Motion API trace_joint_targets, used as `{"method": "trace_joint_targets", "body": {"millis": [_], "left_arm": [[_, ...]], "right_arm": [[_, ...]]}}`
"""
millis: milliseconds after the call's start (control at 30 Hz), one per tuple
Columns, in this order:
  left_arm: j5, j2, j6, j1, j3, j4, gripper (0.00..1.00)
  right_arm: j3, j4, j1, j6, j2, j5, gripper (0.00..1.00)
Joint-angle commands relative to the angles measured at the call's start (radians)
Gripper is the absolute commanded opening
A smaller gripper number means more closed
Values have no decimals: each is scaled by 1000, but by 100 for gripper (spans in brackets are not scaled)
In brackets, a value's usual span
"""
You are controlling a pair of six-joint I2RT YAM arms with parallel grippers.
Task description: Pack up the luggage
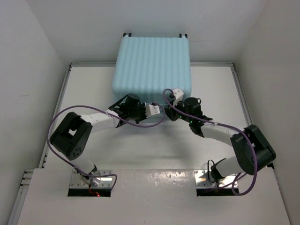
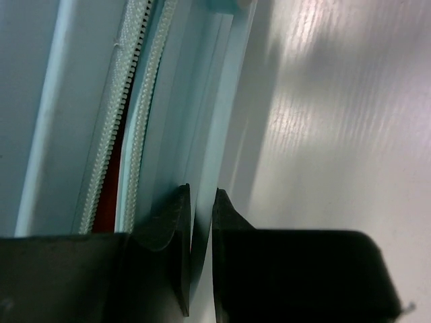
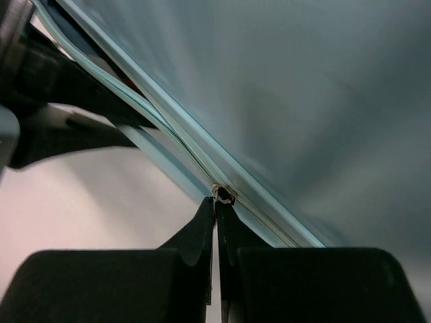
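The luggage (image 1: 152,63), a pale aqua ribbed hard-shell suitcase, lies flat at the back of the table with its lid down. My left gripper (image 1: 161,110) is at its near side. In the left wrist view the gripper (image 2: 202,192) is shut on a thin aqua rim (image 2: 215,101) of the shell, beside an unzipped white zipper (image 2: 131,114) with something red (image 2: 108,195) in the gap. My right gripper (image 1: 169,114) is close beside it. In the right wrist view it (image 3: 217,200) is shut on the small metal zipper pull (image 3: 223,194) on the luggage seam.
White walls enclose the table (image 1: 140,150) on the left, right and back. The luggage wheels (image 1: 127,34) point to the back wall. Purple cables loop along both arms. The two grippers are almost touching each other.
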Motion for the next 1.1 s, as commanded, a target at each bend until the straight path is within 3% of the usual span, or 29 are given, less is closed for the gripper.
{"method": "trace_joint_targets", "body": {"millis": [0, 133, 300, 433, 533, 567, 633, 767, 933, 1067], "left_arm": [[140, -22, -230, -44, -79, 56, 0], [206, -43, -294, -35, -114, 112, 0], [315, -65, -425, 63, -138, 184, 0], [295, -74, -446, 114, -152, 193, 0], [208, -94, -466, 155, -152, 167, 0], [176, -94, -456, 177, -140, 129, 0], [129, -105, -445, 212, -120, 89, 0], [111, -157, -268, 275, -120, -84, 0], [157, -333, 3, 295, -184, -270, 0], [154, -476, 305, 342, -240, -445, 0]], "right_arm": [[43, 198, 95, 111, 47, 19, 0], [61, 312, 148, 96, 114, -35, 0], [47, 449, 209, 79, 163, -95, 0], [32, 454, 227, 24, 162, -103, 2], [-8, 396, 200, -13, 90, -104, 25], [-19, 365, 174, -28, 40, -109, 36], [-28, 195, 127, -74, -78, -151, 47], [-43, -80, 44, -124, -269, -280, 59], [-10, -273, -104, -96, -465, -343, 60], [33, -306, -229, -36, -470, -339, 62]]}}
